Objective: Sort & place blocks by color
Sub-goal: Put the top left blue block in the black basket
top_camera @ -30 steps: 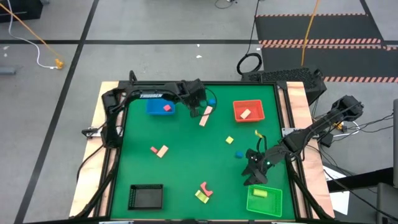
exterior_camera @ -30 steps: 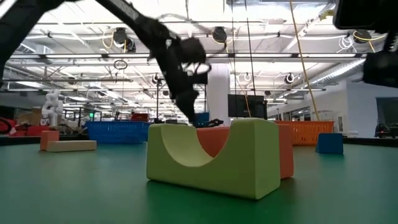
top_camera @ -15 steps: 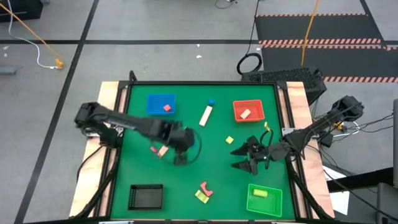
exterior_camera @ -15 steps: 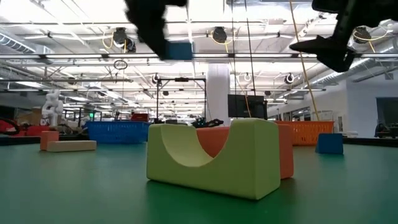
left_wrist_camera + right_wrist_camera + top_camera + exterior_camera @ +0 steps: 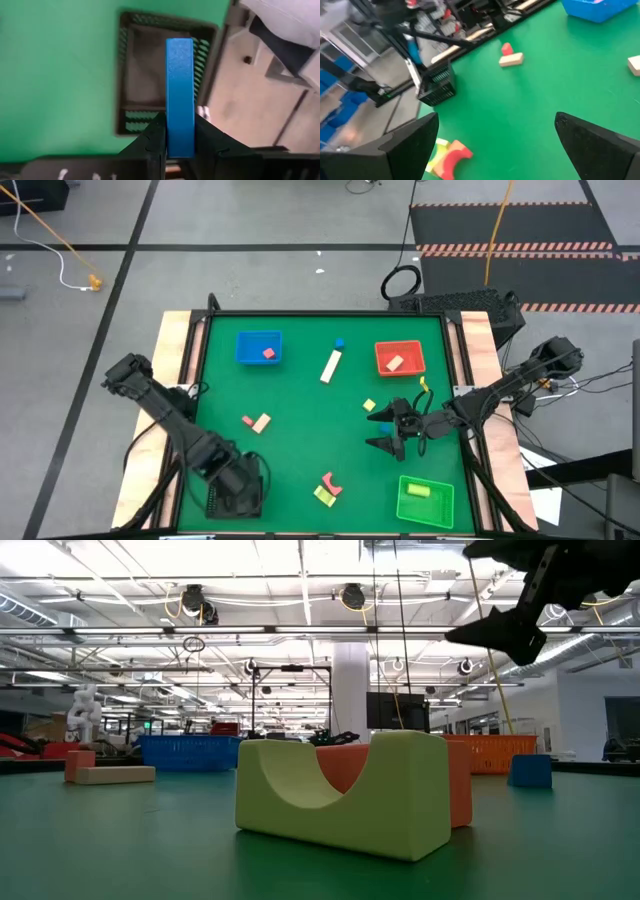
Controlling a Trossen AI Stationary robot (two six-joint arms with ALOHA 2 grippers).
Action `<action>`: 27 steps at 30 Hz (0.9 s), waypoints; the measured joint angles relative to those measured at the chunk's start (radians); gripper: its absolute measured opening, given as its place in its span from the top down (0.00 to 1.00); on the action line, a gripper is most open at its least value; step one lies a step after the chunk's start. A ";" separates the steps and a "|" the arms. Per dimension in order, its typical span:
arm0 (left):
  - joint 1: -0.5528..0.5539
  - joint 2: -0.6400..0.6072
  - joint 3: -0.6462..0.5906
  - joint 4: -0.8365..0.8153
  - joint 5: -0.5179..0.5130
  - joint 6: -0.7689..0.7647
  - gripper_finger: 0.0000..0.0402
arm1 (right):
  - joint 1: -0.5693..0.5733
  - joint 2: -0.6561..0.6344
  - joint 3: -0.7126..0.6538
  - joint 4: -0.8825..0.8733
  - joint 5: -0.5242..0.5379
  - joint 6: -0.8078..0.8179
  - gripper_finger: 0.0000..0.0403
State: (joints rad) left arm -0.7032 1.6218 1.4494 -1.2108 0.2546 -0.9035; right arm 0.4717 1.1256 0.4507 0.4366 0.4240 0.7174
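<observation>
Two arms at work over green surface [image 5: 300,450]. Left gripper [image 5: 180,142] at approx 7 o'clock on surface, hanging over black tray [image 5: 232,496]; jaws clamped on blue bar block [image 5: 180,95], which stands up out of the grip w/ tray directly beyond it in left wrist view. Blue tray [image 5: 259,348] at 11 o'clock holds one pink-red block [image 5: 268,353]. Pink-red and tan pair [image 5: 257,422] lies at 9 o'clock. Tan bar [image 5: 331,366] and small blue block [image 5: 340,343] at 12 o'clock. Yellow arch and pink-red arch [image 5: 326,488], touching, at 6 o'clock. Red tray [image 5: 400,358] at 1 o'clock holds a tan block [image 5: 394,363]. Small yellow block [image 5: 369,406] near 3 o'clock. Right gripper [image 5: 385,429] at approx 4 o'clock, raised off surface, jaws spread wide, nothing between them. Green tray [image 5: 425,502] at 5 o'clock holds a yellow block [image 5: 419,490].
</observation>
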 joint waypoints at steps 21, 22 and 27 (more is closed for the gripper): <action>-0.157 0.002 -0.354 0.343 0.004 -0.173 0.83 | -0.014 0.086 0.000 -0.022 0.052 0.023 0.03; -0.157 0.002 -0.367 0.343 0.004 -0.189 0.83 | -0.014 0.086 0.000 -0.026 0.052 0.023 0.03; -0.162 0.002 -0.393 0.345 0.004 -0.209 0.82 | -0.014 0.087 0.000 -0.030 0.052 0.021 0.03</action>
State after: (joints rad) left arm -0.8649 1.6241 1.0561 -0.8661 0.2586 -1.1126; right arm 0.4572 1.2121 0.4503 0.4069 0.4759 0.7380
